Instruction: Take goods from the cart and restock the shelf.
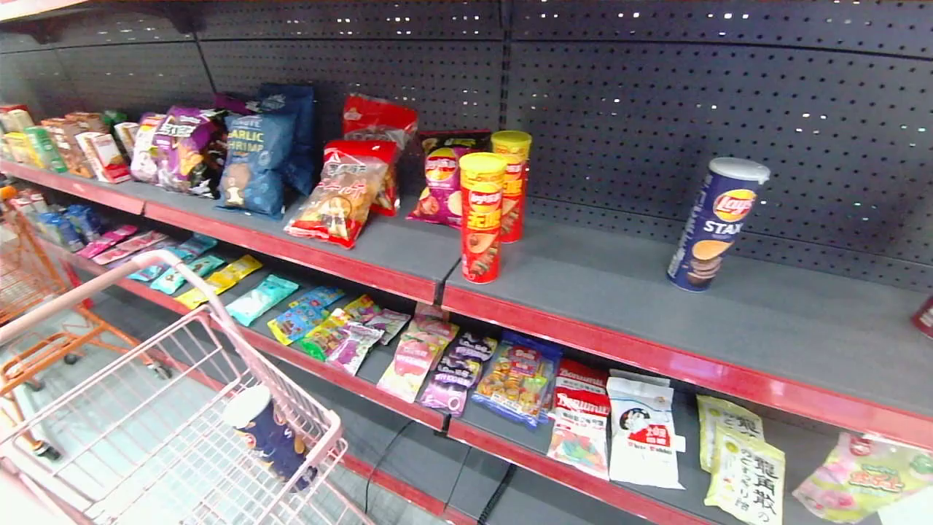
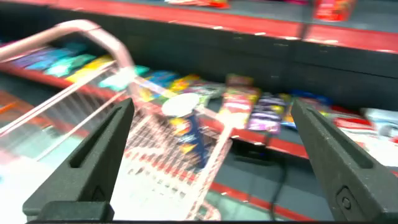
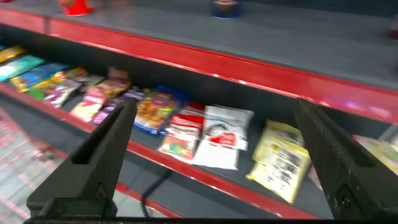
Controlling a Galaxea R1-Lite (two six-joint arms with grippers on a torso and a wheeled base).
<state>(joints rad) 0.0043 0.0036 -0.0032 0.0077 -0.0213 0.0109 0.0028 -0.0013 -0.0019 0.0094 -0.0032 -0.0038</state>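
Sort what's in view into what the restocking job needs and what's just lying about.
Job:
pink cart
blue can standing in it
top shelf
matching shelf can, probably the same stock

Lying about:
red cans
snack bags
candy packets on the lower shelf
orange cart

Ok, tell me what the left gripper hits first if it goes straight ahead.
Most likely the blue chip can in the pink cart; the open left gripper frames it. Depth is unclear, so the cart's wire rim could come first.
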